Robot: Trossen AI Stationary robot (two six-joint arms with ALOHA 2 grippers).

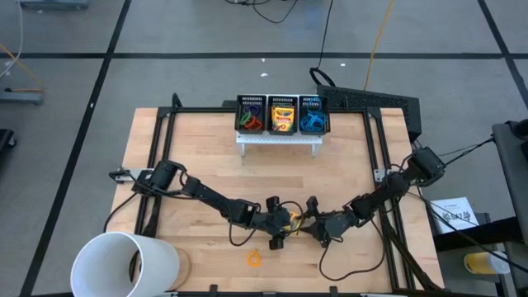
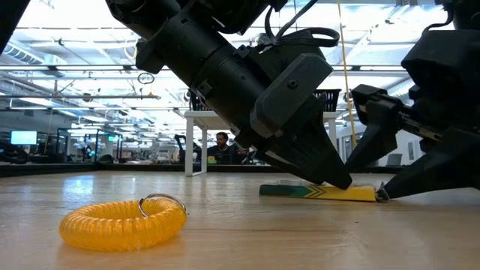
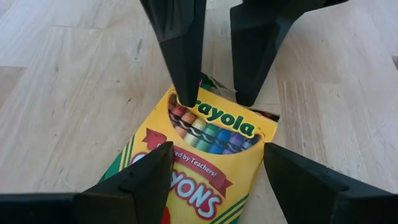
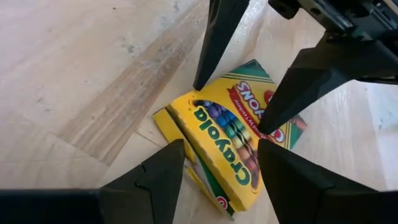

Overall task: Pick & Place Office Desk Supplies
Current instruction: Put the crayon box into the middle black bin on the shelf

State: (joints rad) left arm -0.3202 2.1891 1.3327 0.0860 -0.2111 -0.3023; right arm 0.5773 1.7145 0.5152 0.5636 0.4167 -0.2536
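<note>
Near the front edge of the table [image 1: 206, 140], about midway along it, our left hand [image 1: 278, 224] and right hand [image 1: 320, 224] meet over one crayon box [image 1: 290, 219] lying flat on the wood. Both hands have their fingers spread apart, straddling the box from opposite ends; neither is clamped on it yet, though the tips sit down at or on the cardboard. The box flap looks partly lifted at one end.

We judge the main risk to be two hands working the same thin box: if one closes or pushes while the other presses down, the box may skid, buckle, or spill crayons through the loose flap. Fingertips could also collide, as they are just beside each other.

An orange coil loop [image 1: 254, 259] lies closer to the front edge, apart from both hands. At the back edge, three black mesh bins [image 1: 283, 115] already hold supplies, and a large white bin [image 1: 124, 264] stands at the front-left corner.
</note>
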